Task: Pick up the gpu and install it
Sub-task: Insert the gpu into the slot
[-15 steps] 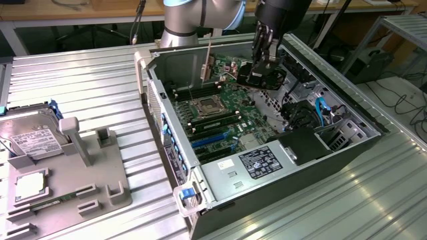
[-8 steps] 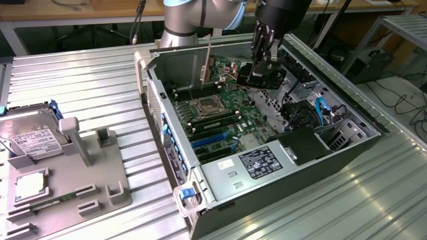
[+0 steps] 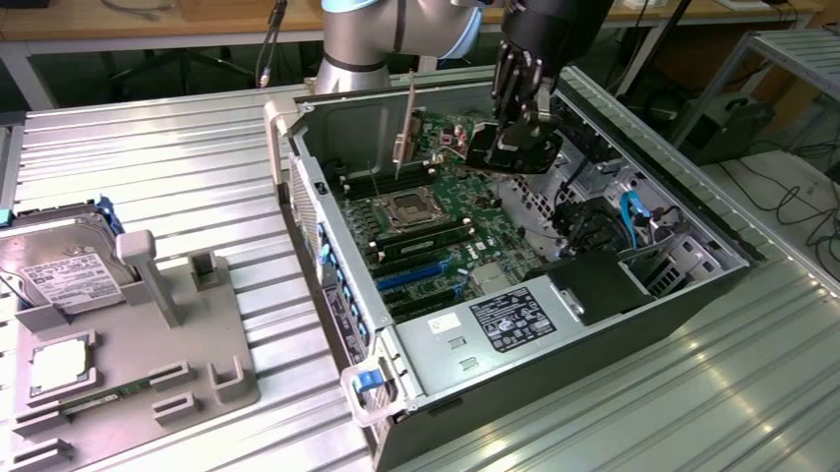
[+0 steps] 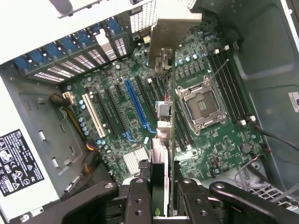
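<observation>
Claw (image 4: 163, 198) pinches the gpu (image 4: 162, 158) edge-on, black fingers (image 4: 139, 196) pressed on both faces of the card, no gap showing. In the exterior view the gripper (image 3: 514, 147) hangs inside the open top of the computer case (image 3: 735, 258), gpu (image 3: 489, 146) in its grip. Card stands upright on its long edge, pale metal bracket (image 4: 175, 32) at the end away from the fingers, toward the case's slotted rear wall. Can't tell if the lower edge touches anything. Below it is the motherboard (image 3: 447, 231). In the wrist view the card's line runs just beside the CPU socket (image 4: 202, 105), over the dark slots next to it. The long blue slot (image 4: 135, 105) and white slot (image 4: 93, 114) lie bare off to one side, with a small finned heatsink (image 4: 135, 159) near the fingers. Open room over the middle of the board. Tighter toward the exterior view's right: drive cage with blue cables (image 3: 632, 221) close to the gripper, silver-grey power supply (image 3: 597, 287) nearer the camera. Case wall with blue clips (image 3: 344, 315) bounds the exterior view's left. Outside the case is the ribbed metal table (image 3: 171, 157). Well apart, at the exterior view's left, a grey holder (image 3: 157, 339) carries a hard drive (image 3: 59, 267) and a memory stick (image 3: 98, 401). Robot arm (image 3: 381, 29) rises behind the case.
</observation>
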Motion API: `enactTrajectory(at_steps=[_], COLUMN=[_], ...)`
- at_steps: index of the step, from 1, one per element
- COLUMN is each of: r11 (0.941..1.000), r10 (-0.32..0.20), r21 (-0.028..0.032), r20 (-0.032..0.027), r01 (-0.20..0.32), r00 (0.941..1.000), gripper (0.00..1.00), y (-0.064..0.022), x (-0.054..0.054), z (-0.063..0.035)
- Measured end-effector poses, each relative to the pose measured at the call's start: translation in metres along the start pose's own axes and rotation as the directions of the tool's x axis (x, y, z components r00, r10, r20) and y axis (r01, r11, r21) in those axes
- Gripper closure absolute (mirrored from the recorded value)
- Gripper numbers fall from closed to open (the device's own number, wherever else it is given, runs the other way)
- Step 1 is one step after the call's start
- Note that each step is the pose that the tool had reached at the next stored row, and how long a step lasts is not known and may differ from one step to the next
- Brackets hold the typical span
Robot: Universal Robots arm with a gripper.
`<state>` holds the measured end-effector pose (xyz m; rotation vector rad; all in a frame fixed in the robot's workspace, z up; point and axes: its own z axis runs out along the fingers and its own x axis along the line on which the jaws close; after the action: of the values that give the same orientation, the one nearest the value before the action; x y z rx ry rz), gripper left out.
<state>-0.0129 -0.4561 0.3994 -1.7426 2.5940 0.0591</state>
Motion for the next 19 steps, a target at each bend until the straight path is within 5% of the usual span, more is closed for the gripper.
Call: enactTrajectory(at_steps=[9,19], r11=[0.9957,0.9832], r10=[-0.093,-0.182], r21=[-0.0033,-0.0066], r20=[-0.0021,-0.0036], r01=[0.093,0.182], r00=[0.9957,0.9833], gripper=[0.73,0.73], y=[0.0,0.0], x=[0.0003,0.0003], z=[-0.0001,0.0])
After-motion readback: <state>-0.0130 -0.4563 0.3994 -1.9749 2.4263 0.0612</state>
